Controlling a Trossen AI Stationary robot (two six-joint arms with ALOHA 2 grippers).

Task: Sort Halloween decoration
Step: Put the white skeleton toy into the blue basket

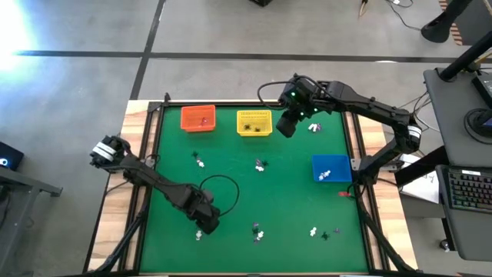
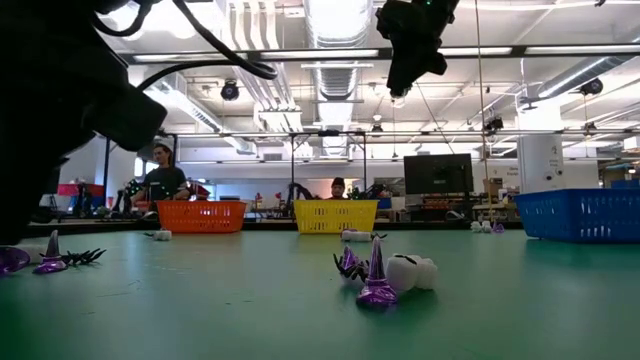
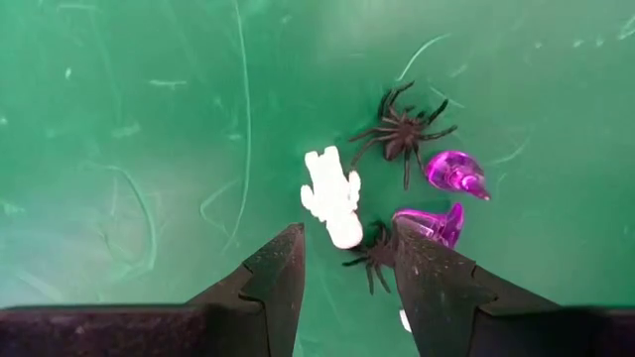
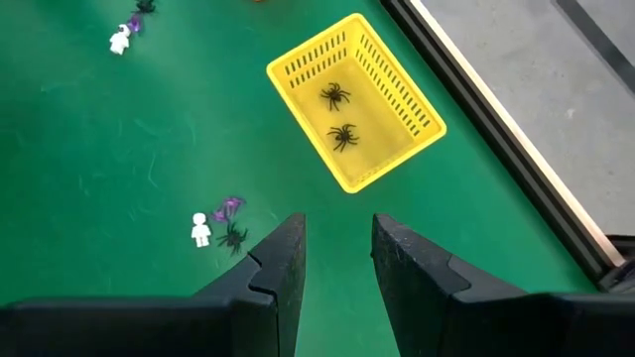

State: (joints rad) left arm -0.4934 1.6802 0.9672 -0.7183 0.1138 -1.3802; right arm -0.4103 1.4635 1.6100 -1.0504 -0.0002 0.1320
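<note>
Green tabletop (image 1: 292,192), three baskets on it. Landmark: yellow basket (image 1: 254,122) at the far edge, holding two black spiders (image 4: 335,95).

Right gripper (image 1: 286,125) hangs high in the air just right of the yellow basket; in the right wrist view its fingers (image 4: 283,268) stand apart with only green mat between them, nothing held.

Left gripper (image 1: 206,224) is well toward the near edge from the yellow basket and off to its left, low over a small cluster. Left wrist view: fingers (image 3: 281,281) spread, tips either side of a white skeleton figure (image 3: 332,195) and a small black spider (image 3: 379,256), not closed on either. A larger black spider (image 3: 402,134) and two purple witch hats (image 3: 454,172) lie just beyond.

Orange basket (image 1: 197,118) sits just left of the yellow basket; blue basket (image 1: 331,168) lies nearer and to its right, a white piece inside.

Other Halloween decoration pieces (image 1: 260,165) are scattered near the middle of the mat and along the near edge. Low view: purple hat and white piece (image 2: 385,275) together in the foreground. People sit in the room beyond the yellow basket.
</note>
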